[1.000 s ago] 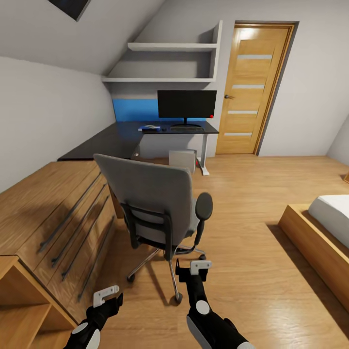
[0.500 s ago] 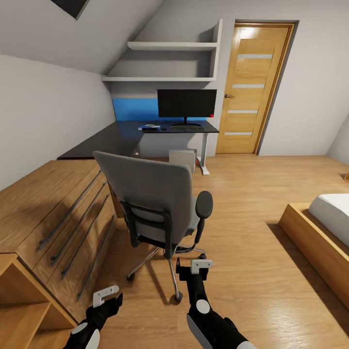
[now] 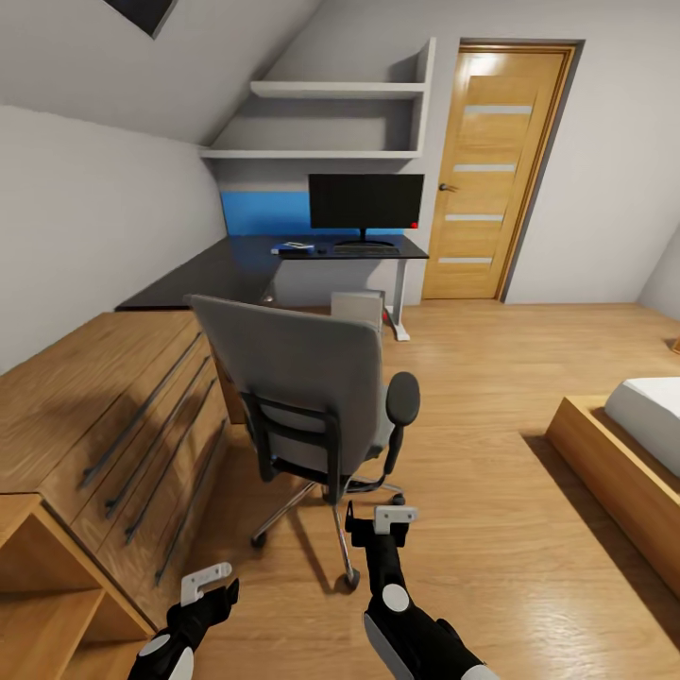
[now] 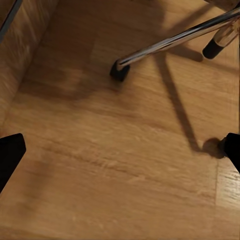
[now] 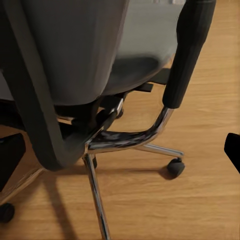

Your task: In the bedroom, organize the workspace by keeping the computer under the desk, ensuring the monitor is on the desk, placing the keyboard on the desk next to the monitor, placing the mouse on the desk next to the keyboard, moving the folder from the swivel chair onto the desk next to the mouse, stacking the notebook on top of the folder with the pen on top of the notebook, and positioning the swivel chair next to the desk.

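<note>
While the swivel chair (image 3: 312, 397) stands out on the wooden floor (image 3: 472, 529) with its grey back turned to the camera, it sits well apart from the black worktop (image 3: 236, 269) at the far wall, just beside the light wooden dresser (image 3: 104, 416) along the robot's left. One black armrest (image 3: 401, 401) shows on its right side, and the chrome star base with castors spreads beneath it. Up on that worktop the monitor (image 3: 365, 202) stands upright, a small red light at its lower corner, and the keyboard (image 3: 365, 251) lies in front of its foot. A small dark mouse (image 3: 320, 251) lies just left of the keyboard, and further left there is a flat blue folder (image 3: 293, 249) with something pale on top, too small to make out. A pale box (image 3: 357, 310) stands under the worktop. A blue wall panel (image 3: 264, 213) runs behind the monitor, shelves hang above, and a wooden door (image 3: 491, 170) stands to the right. Down low, the left gripper (image 3: 206, 582) hangs over the floor beside the dresser, jaws spread and grasping nothing; the left wrist view looks at a chrome leg and castor (image 4: 120, 71). The right gripper (image 3: 380, 521) hovers just behind the chair base, jaws parted and empty, its wrist view looking at the seat and armrest from close in. A bed (image 3: 642, 416) edges in at right.
</note>
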You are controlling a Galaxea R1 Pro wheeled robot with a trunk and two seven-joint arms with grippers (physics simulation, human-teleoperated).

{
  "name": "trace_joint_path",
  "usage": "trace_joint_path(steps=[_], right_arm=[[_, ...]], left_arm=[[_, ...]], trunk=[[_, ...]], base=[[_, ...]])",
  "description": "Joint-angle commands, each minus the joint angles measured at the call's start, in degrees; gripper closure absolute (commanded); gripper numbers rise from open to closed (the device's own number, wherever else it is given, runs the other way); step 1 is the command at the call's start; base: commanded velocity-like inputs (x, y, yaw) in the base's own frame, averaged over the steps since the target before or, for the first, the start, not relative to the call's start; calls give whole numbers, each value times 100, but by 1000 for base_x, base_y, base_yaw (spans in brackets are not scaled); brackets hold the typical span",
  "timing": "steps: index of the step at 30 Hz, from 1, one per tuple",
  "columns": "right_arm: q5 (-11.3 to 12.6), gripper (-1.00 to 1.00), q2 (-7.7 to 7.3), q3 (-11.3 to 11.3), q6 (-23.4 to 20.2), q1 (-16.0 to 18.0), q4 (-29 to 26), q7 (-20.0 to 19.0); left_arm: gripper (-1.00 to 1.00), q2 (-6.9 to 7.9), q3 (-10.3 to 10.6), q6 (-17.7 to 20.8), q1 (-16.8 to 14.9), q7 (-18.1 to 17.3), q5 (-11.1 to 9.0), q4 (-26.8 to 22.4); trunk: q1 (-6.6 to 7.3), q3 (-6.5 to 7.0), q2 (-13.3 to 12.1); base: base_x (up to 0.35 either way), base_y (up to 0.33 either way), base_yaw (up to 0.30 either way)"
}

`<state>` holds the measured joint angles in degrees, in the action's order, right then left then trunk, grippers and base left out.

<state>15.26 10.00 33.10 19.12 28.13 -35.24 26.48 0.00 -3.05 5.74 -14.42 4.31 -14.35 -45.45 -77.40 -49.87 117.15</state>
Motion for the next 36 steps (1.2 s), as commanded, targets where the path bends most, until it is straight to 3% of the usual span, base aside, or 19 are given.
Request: trace_joint_path(steps=[1, 16, 36], right_arm=[[56, -100, 0, 33, 40, 9, 8, 27], [64, -100, 0, 22, 39, 9, 17, 24], [67, -100, 0, 37, 312, 9, 24, 20]], left_arm=[[-100, 0, 2, 31, 0, 18, -60, -9], [-100, -8, 20, 32, 0, 4, -66, 1], [-100, -10, 16, 24, 0, 34, -59, 2]], trunk=[[1, -5, 2], [1, -5, 2], [-438, -364, 805]], base=[[0, 209, 0], [0, 62, 0], [0, 1, 0]])
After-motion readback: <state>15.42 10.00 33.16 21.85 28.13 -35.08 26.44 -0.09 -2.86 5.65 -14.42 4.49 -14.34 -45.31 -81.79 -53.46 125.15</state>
